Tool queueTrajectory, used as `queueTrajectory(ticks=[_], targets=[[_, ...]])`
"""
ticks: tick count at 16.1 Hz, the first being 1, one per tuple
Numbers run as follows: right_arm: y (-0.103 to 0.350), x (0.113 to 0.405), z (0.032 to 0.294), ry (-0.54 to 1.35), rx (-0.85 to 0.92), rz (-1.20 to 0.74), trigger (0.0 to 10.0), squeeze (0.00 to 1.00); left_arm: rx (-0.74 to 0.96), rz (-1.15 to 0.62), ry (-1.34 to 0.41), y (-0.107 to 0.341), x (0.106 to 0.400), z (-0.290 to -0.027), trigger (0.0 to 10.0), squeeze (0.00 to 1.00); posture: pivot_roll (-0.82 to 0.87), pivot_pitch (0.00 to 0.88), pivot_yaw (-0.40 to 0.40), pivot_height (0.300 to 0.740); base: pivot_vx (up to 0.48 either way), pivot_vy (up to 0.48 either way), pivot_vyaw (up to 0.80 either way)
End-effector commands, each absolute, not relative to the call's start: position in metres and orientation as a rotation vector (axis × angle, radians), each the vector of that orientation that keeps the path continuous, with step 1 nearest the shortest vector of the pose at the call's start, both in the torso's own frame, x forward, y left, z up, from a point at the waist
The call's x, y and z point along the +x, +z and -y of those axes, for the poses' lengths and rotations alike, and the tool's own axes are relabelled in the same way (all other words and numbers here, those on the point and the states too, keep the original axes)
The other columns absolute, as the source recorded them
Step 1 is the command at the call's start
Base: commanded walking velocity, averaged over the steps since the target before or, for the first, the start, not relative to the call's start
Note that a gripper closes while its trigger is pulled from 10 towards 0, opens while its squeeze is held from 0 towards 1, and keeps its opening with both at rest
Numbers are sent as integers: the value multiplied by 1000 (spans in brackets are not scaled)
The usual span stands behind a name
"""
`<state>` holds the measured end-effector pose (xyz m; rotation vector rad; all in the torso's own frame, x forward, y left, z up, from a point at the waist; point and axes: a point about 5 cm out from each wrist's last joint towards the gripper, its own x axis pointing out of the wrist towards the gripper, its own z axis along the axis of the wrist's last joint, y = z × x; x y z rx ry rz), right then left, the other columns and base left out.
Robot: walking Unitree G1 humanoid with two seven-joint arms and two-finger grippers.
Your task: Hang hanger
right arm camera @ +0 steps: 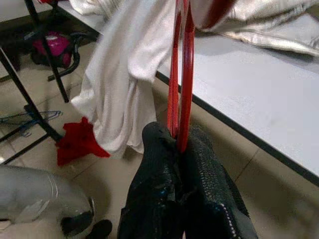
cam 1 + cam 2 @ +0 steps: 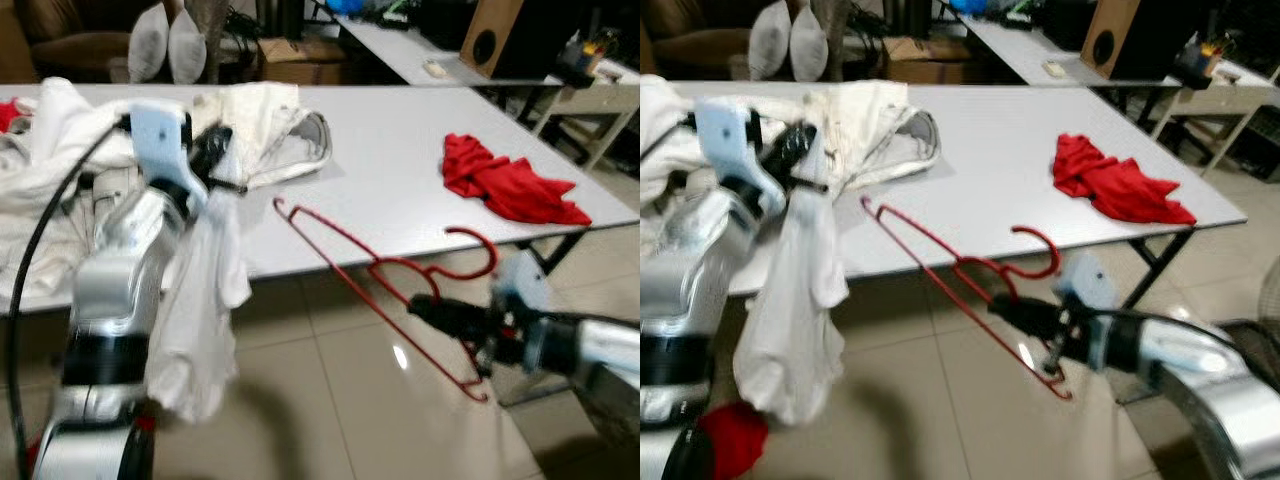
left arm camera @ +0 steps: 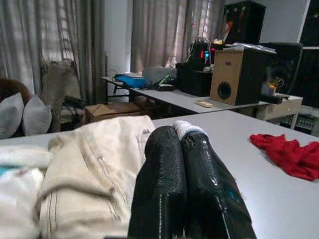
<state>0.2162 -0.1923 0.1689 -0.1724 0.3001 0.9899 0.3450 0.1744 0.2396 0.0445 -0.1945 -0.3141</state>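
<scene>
A red wire hanger (image 2: 380,275) is held in the air in front of the table's near edge, its far tip over the tabletop. My right gripper (image 2: 425,308) is shut on the hanger's upper part below the hook, and the wrist view shows the red wires (image 1: 180,74) pinched between the black fingers (image 1: 159,164). My left gripper (image 2: 222,150) is shut on a white garment (image 2: 205,300) that hangs down past the table edge toward the floor. White cloth (image 3: 185,128) peeks out at the closed fingertips in the left wrist view.
A long white table (image 2: 400,150) holds a heap of cream and white clothes (image 2: 270,125) at the left and a red garment (image 2: 505,182) at the right. A red cloth (image 1: 79,142) lies on the tiled floor. A speaker (image 2: 490,35) and more desks stand behind.
</scene>
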Motion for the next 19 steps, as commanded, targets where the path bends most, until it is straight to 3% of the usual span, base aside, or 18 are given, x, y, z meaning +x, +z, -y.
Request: queueTrajectory(ticks=[1, 6, 14, 19], targets=[[178, 216, 193, 1014, -175, -282, 10000, 0, 74, 242, -326, 253, 350, -175, 10000, 0, -94, 0, -74, 740, 398, 0, 775], [189, 212, 202, 1049, -196, -295, 10000, 0, 104, 281, -385, 268, 360, -169, 10000, 0, -87, 0, -77, 740, 401, 0, 155], [192, 214, 183, 1209, -191, -312, 10000, 0, 68, 347, -611, 295, 352, -136, 10000, 0, -74, 0, -91, 740, 391, 0, 0], [194, 218, 180, 1238, -190, -299, 10000, 0, 86, 416, -742, 320, 341, -123, 10000, 0, -57, 0, -100, 740, 0, 0, 0]])
